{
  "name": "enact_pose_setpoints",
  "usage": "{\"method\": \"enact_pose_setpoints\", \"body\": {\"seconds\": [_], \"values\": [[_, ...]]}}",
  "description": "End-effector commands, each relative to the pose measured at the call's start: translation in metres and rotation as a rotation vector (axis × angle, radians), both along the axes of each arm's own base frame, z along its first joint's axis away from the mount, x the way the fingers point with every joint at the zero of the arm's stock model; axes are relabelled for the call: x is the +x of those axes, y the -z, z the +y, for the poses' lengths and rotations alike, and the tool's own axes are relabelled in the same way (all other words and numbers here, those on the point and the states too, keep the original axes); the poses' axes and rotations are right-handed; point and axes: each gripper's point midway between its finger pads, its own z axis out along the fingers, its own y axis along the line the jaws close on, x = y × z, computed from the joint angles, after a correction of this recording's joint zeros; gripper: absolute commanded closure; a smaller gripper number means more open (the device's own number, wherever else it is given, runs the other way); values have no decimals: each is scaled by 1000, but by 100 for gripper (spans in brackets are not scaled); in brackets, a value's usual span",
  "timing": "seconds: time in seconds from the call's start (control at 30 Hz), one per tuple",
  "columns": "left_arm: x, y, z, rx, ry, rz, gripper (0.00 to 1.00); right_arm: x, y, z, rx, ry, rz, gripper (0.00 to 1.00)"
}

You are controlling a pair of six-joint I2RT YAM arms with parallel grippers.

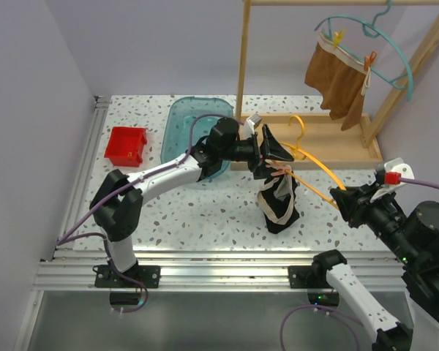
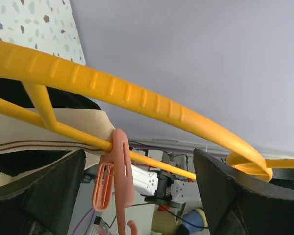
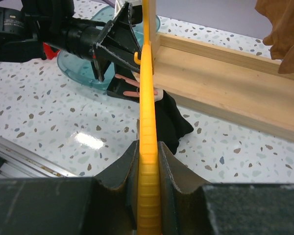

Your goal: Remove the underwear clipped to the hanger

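Note:
A yellow hanger [image 1: 316, 167] is held over the table. My right gripper [image 1: 342, 197] is shut on its right end, seen edge-on in the right wrist view [image 3: 148, 161]. The black underwear with a beige waistband [image 1: 278, 201] hangs from the hanger's lower bar by a pink clip [image 2: 115, 171], its lower part resting on the table. My left gripper [image 1: 276, 152] is open, its fingers [image 2: 235, 196] either side of the lower bar, beside the clip. The rust-brown underwear [image 1: 340, 77] is clipped to a teal hanger [image 1: 395, 58] on the wooden rack.
A teal basin [image 1: 194, 128] and a red bin [image 1: 126, 145] sit at the back left. The wooden rack's base [image 1: 329, 139] and upright post [image 1: 242, 58] stand just behind the yellow hanger. The table's metal rail runs along the near edge.

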Motion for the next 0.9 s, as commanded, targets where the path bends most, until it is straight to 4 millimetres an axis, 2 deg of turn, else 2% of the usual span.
{"method": "enact_pose_setpoints", "body": {"seconds": [0.0, 0.23, 0.3, 0.33, 0.37, 0.47, 0.53, 0.57, 0.67, 0.77, 0.87], "values": [[-17, -18, -12, -86, 82, -18, 8, 5, -26, 1, 10, -9, -116, 100], [-29, -18, -16, -127, 120, -3, 26, 7, -26, -5, -1, 25, -126, 100], [-30, -19, -15, -138, 124, -2, 34, 7, -26, -6, 0, 31, -129, 100], [-30, -19, -15, -143, 127, 0, 40, 7, -26, -7, 1, 38, -130, 100], [-30, -21, -15, -157, 129, -7, 53, 8, -25, -7, -1, 37, -129, 100], [-32, -18, -14, -163, 133, 1, 72, 8, -25, -9, -3, 49, -130, 100], [-34, -15, -13, -159, 138, 6, 78, 8, -25, -9, -4, 51, -128, 100], [-35, -16, -13, -165, 143, 2, 86, 9, -24, -11, -6, 61, -127, 100], [-36, -14, -11, -166, 143, 7, 100, 11, -22, -16, -11, 92, -120, 100], [-36, -18, -10, -178, 138, -7, 100, 12, -20, -20, -9, 118, -112, 100], [-36, -31, -10, -197, 141, -45, 100, 19, -12, -28, -5, 187, -76, 100]]}}
